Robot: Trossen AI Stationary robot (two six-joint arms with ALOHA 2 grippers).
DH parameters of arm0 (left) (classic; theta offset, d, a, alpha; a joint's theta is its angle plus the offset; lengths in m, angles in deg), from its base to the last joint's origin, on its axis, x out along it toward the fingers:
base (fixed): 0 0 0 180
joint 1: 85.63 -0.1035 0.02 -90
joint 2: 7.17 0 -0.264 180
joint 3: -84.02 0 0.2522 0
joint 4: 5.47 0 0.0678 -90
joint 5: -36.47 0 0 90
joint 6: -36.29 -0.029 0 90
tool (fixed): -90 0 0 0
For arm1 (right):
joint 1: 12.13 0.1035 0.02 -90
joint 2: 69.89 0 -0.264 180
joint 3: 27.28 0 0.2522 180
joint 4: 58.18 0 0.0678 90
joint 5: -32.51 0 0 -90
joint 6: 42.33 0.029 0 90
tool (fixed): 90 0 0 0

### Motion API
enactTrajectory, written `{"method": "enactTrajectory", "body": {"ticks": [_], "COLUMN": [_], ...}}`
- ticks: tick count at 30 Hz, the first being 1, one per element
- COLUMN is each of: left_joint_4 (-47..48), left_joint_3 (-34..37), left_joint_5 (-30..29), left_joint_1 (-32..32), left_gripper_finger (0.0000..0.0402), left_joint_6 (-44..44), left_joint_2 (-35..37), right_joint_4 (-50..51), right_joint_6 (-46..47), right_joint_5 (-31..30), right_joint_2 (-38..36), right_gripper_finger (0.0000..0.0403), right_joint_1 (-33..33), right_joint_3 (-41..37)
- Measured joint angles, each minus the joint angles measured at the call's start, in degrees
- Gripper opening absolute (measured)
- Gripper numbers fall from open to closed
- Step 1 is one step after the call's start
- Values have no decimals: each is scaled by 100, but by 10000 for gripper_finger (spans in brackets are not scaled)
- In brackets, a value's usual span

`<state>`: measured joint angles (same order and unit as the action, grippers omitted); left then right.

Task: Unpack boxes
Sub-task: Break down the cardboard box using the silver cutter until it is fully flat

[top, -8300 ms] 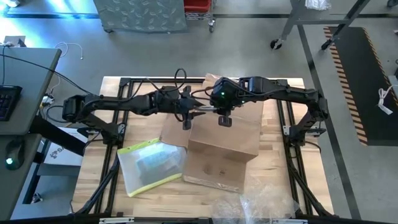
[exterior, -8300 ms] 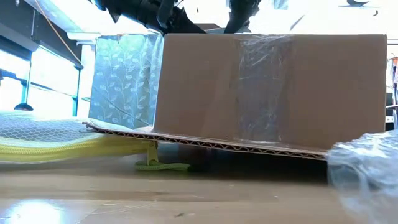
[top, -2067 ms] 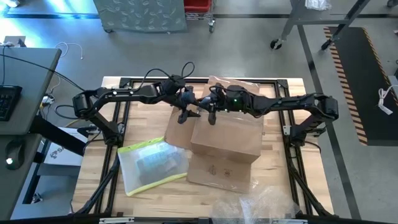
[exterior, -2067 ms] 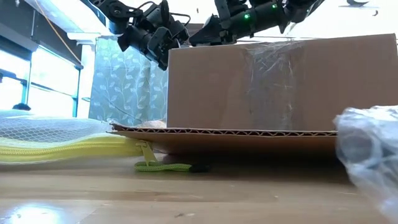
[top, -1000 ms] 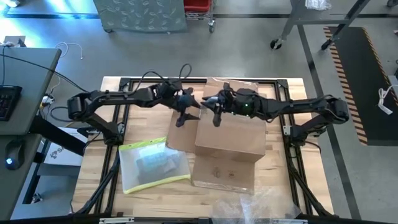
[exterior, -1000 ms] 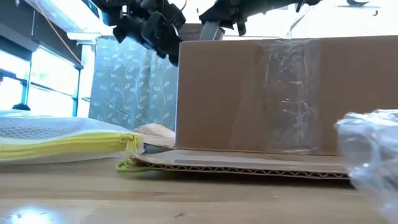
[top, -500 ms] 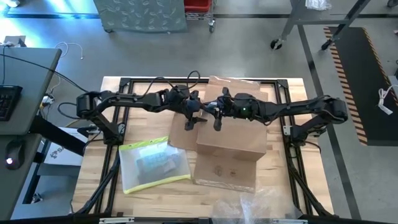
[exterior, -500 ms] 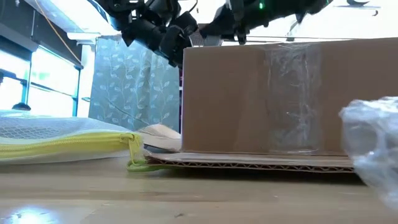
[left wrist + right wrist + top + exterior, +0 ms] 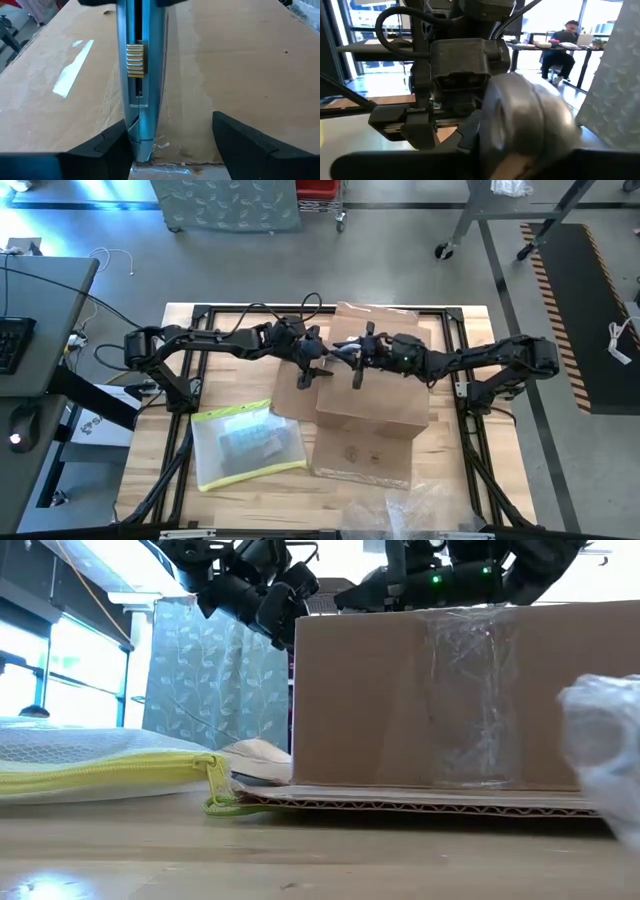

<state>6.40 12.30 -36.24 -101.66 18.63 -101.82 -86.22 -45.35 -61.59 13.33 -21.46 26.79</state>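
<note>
The brown cardboard box [image 9: 370, 395] stands mid-table with its flaps spread flat around it. My right gripper [image 9: 352, 368] hovers over the box's left part, shut on a blue box cutter [image 9: 139, 75] with a gold slider. The cutter reaches toward my left gripper [image 9: 308, 370]. That gripper is open at the box's left top edge, and the cutter's free end [image 9: 141, 147] stands between its fingers, close beside one finger [image 9: 107, 145]. I cannot tell whether the two touch. My right gripper holds the blue cutter by its end farthest from my left gripper [image 9: 142, 7], pinched between two dark fingers that show at the edge of the left wrist view. The fingers come in level from the table's right. The cutter lies along them, just over the box top.
A clear sleeve with a yellow edge [image 9: 245, 445] lies left of the box, near the front. Crinkly clear film [image 9: 420, 505] sits at the near edge, right of centre. Black frame rails [image 9: 190, 395] run along the table's sides. A person sits at a desk far behind [image 9: 565, 45].
My left gripper has sunk toward the box top. My left gripper has also opened wider, near the cutter's free end. My right gripper has tipped toward level, still holding the cutter.
</note>
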Motion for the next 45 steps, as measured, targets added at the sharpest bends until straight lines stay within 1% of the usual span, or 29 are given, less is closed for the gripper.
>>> {"method": "enactTrajectory", "body": {"ticks": [7, 10, 15, 24, 26, 30, 36, 45], "left_joint_4": [2, 2, 2, 0, 0, 0, 17, -13], "left_joint_3": [2, 2, 2, 2, 2, 2, 4, -2], "left_joint_5": [1, 5, 4, 58, 55, 62, 62, 68], "left_joint_1": [0, 0, 2, 2, 2, 2, 2, 15], "left_gripper_finger": [232, 232, 232, 232, 232, 232, 232, 232], "left_joint_6": [87, 104, 102, 109, 106, 111, 205, 206], "left_joint_2": [-2, -2, -2, -7, -7, -7, -7, -17], "right_joint_4": [57, 337, 408, 596, 927, 1977, 2551, 3965], "right_joint_6": [-55, -71, 47, 67, 49, -304, -566, -806], "right_joint_5": [206, 366, 682, 691, 700, 718, 774, 763], "right_joint_2": [11, 13, 11, 2, 2, 84, 451, 189], "right_gripper_finger": [56, 56, 56, 56, 56, 56, 56, 56], "right_joint_1": [-47, -110, -201, -301, -308, -280, -246, -199], "right_joint_3": [219, 228, 234, 269, 442, 960, 1397, 2032]}}
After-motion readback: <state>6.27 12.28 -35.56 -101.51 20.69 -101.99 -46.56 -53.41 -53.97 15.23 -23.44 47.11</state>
